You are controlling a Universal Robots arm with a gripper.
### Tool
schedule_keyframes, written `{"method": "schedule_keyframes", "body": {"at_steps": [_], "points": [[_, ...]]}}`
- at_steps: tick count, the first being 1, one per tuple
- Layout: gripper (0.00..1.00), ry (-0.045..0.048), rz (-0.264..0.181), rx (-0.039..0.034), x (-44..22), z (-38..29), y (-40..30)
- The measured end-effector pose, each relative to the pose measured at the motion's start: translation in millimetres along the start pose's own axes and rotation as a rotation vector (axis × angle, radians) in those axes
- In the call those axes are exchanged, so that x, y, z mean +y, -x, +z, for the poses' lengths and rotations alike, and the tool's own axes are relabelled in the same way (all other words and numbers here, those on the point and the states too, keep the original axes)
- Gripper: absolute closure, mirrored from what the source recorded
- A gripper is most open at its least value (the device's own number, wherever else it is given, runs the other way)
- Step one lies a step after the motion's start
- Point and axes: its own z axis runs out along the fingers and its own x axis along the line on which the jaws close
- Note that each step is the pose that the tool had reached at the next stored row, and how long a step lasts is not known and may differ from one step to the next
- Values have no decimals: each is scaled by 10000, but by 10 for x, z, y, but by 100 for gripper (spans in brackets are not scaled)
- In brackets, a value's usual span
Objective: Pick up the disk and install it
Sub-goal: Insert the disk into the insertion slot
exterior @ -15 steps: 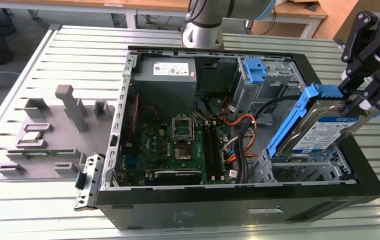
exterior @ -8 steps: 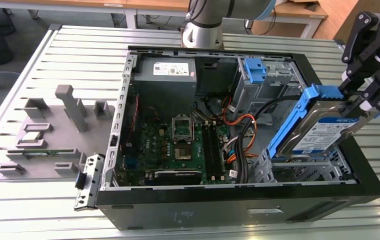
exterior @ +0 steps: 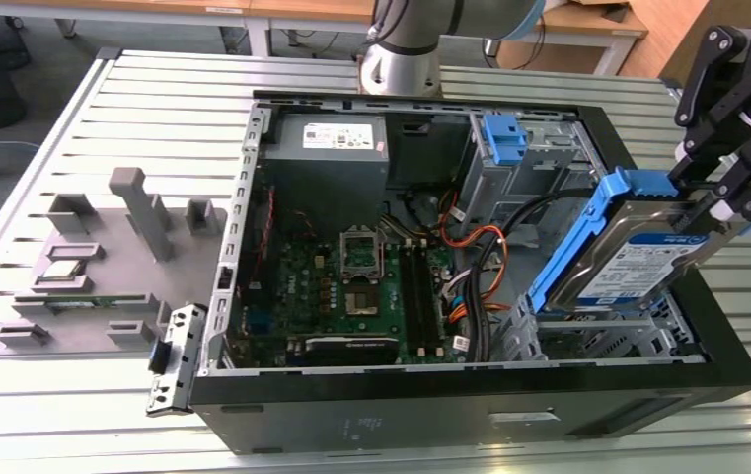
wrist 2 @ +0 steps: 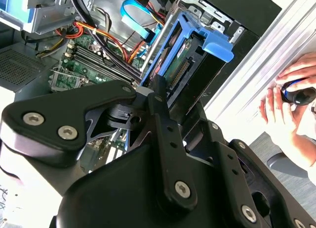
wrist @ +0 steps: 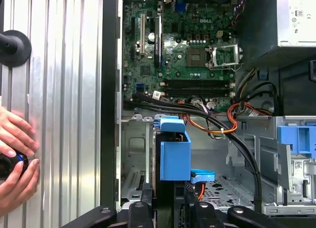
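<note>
The disk [exterior: 626, 252], silver metal with a white-and-blue label and blue side rails, hangs tilted over the drive cage [exterior: 612, 331] at the exterior view's right end of the open computer case [exterior: 481, 380]. My gripper [exterior: 717, 202] is shut on its upper end, with the lower end down at the cage mouth. In the first wrist view the disk [wrist: 174, 154] stands edge-on with its blue rail toward the camera, just ahead of my gripper [wrist: 168, 208]. In the second wrist view the disk [wrist 2: 185, 55] runs out from my gripper [wrist 2: 163, 90] toward the cage.
The motherboard [exterior: 348, 286], orange and black cables [exterior: 481, 247] and a grey power supply box [exterior: 329, 148] lie inside the case. A bare blue bracket [exterior: 504, 138] sits in the far bay. A grey fixture [exterior: 99, 257] rests on the slatted table. A person's hands [wrist: 15, 159] hold a dark object beside the case.
</note>
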Motion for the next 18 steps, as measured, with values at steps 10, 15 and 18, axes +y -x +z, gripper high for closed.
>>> {"method": "schedule_keyframes", "body": {"at_steps": [10,15,18], "points": [[65,0,4,-2,-11,9,-7],[65,-1,72,-3,-12,14,-8],[65,-2,101,-4,-12,15,-8]]}}
